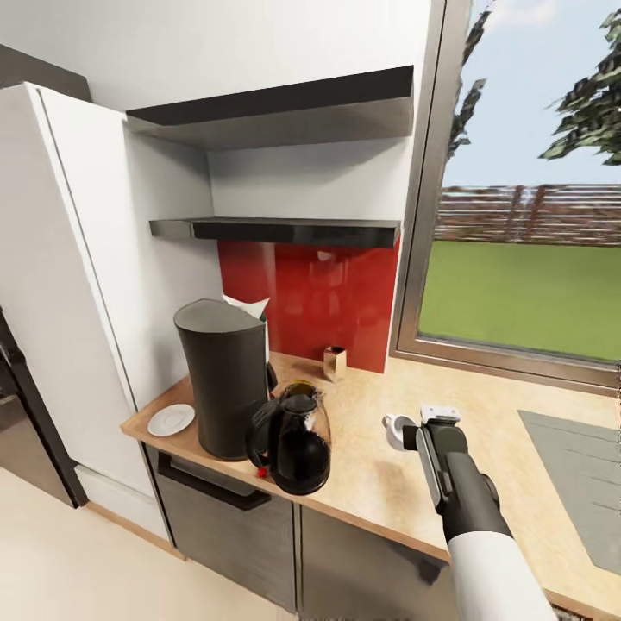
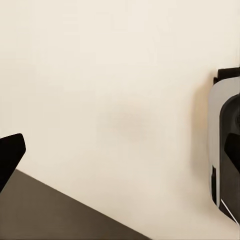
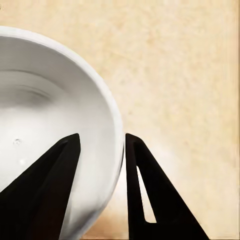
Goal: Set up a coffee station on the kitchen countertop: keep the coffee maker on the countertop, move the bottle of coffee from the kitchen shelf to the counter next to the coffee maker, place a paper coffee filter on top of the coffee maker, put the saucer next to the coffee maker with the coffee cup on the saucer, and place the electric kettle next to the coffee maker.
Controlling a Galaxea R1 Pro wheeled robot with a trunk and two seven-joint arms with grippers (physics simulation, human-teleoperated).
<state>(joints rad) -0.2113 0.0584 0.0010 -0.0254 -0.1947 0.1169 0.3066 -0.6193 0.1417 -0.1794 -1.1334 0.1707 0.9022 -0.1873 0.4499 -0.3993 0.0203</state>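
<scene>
Two right end effector (image 3: 100, 165) fingers straddle the coffee cup (image 3: 45, 125) rim.

I can't read any text from here. The coffee maker (image 1: 226, 379), kettle (image 1: 297, 440) and cup (image 1: 398, 429) on the counter (image 1: 379, 483) carry no legible label, brand or number. The small bottle (image 1: 335, 362) by the counter's back edge is too small for me to make out any print.
</scene>
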